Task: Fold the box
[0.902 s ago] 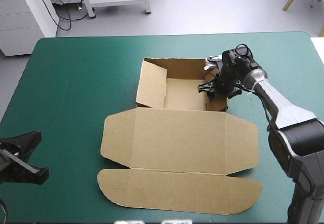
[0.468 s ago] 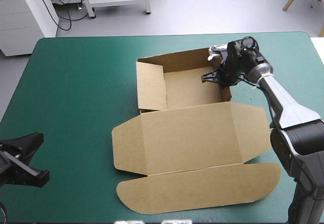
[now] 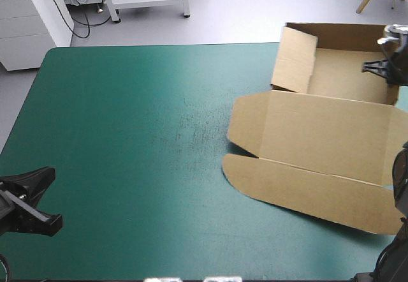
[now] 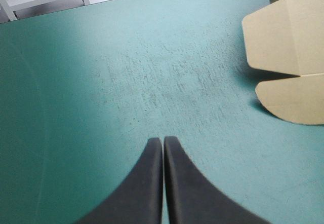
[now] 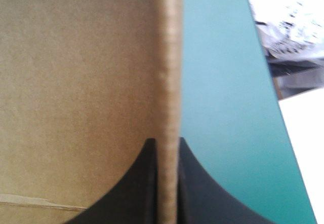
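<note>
Table (image 3: 127, 135): teal-green cover; the left and middle are left bare, and all of the task's board is crowded at the far right corner.
Box (image 3: 312, 119): brown, set at the far right corner, well apart from the left edge. It is partly formed, an open tray with the rest lying flat. Its long axis is seen to run from the far edge toward the near edge, slanted slightly to the left.
Lid (image 3: 328, 141): laid flat on the cover on the tray's near side, not yet raised.
Flap (image 3: 306, 189): the rounded strip at the lid's near end, also flat.
Tray (image 3: 347, 71): walls are raised at the far side and the left; the right part is partly hidden by the gripper in the high view.
Wall (image 5: 169, 57): the tray's right wall, upright, seen edge-on and running straight ahead from between the right fingers.
Right gripper (image 5: 167, 142): clenched on the wall, one finger inside the tray and one outside over the cover.
Left gripper (image 4: 163, 140): fingers pressed together on nothing, held over bare cover by the near left corner; the box lies ahead and to its right, well apart.
Nearer arm: the right, already on the board. Most of the table would have to be crossed by the left before the lid could be reached.
Progress, as judged: roughly midway, with the walls up and the lid and flap untouched.
Risk: with only one wall gripped so near the corner, the box could be swung or slid off the edge.
</note>
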Motion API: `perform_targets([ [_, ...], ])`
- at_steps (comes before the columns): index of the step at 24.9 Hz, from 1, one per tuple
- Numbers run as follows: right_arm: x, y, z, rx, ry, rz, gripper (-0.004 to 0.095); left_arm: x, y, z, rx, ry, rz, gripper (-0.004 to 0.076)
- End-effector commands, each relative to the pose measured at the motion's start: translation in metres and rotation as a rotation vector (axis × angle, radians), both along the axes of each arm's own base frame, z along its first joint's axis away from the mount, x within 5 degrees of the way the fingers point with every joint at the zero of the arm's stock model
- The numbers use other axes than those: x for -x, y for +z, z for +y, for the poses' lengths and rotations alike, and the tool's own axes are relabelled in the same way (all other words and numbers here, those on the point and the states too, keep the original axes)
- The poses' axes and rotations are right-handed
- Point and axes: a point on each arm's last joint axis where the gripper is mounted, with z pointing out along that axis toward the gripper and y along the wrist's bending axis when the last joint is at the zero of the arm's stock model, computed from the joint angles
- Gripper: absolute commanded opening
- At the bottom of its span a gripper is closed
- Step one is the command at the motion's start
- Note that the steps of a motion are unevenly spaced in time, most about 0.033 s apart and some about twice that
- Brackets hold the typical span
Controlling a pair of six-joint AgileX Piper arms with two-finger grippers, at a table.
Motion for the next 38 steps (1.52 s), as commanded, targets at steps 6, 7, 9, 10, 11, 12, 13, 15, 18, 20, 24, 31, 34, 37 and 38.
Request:
perform_targets([
  [6,0.03,-0.002,-0.087,0.0,-0.21,-0.036,-0.0019,0.002,0.0,-0.001,-0.005,-0.013,0.038,-0.001],
  [7,0.03,-0.005,-0.092,-0.002,-0.219,-0.031,-0.0019,0.002,0.0,-0.001,-0.003,-0.015,0.038,-0.001],
  [9,0.031,-0.013,-0.1,-0.008,-0.232,-0.017,0.0006,0.002,0.0,-0.001,-0.001,-0.018,0.039,-0.001],
  [10,0.032,-0.015,-0.103,-0.011,-0.235,-0.008,0.003,0.002,0.0,-0.001,-0.001,-0.018,0.041,-0.001],
  [11,0.033,-0.019,-0.106,-0.022,-0.24,0.009,0.0074,0.002,0.0,-0.001,-0.001,-0.018,0.039,-0.001],
  [12,0.033,-0.021,-0.106,-0.027,-0.243,0.018,0.0136,0.002,0.0,-0.001,-0.001,-0.018,0.039,-0.001],
  [13,0.035,-0.021,-0.109,-0.033,-0.251,0.015,0.0216,0.002,0.0,-0.001,-0.001,-0.018,0.039,-0.001],
  [15,0.037,-0.017,-0.108,-0.059,-0.237,-0.007,0.0424,0.002,0.0,-0.001,-0.001,-0.018,0.039,-0.001],
  [18,0.04,-0.008,-0.106,-0.054,-0.212,-0.027,0.0744,0.002,0.0,-0.001,-0.001,-0.018,0.039,-0.001],
  [20,0.042,-0.002,-0.103,-0.054,-0.211,-0.042,0.0882,0.002,0.0,-0.001,-0.001,-0.018,0.039,-0.001],
  [24,0.051,0.021,-0.094,-0.054,-0.194,-0.098,0.0926,0.001,0.0,0.001,-0.022,0.005,0.032,-0.001],
  [31,0.104,0.113,0.016,-0.1,0.073,-0.342,0.0473,-0.001,0.0,0.008,-0.109,0.035,0.004,-0.001],
  [34,0.124,0.117,0.081,-0.092,0.282,-0.345,-0.002,-0.001,0.0,0.008,-0.152,0.009,-0.011,-0.001],
  [37,0.147,0.11,0.122,-0.121,0.407,-0.332,-0.0004,0.0,0.001,0.009,-0.133,0.026,-0.019,-0.001],
  [38,0.155,0.105,0.136,-0.122,0.461,-0.331,-0.0004,0.002,0.003,0.009,-0.121,0.025,-0.049,-0.001],
])
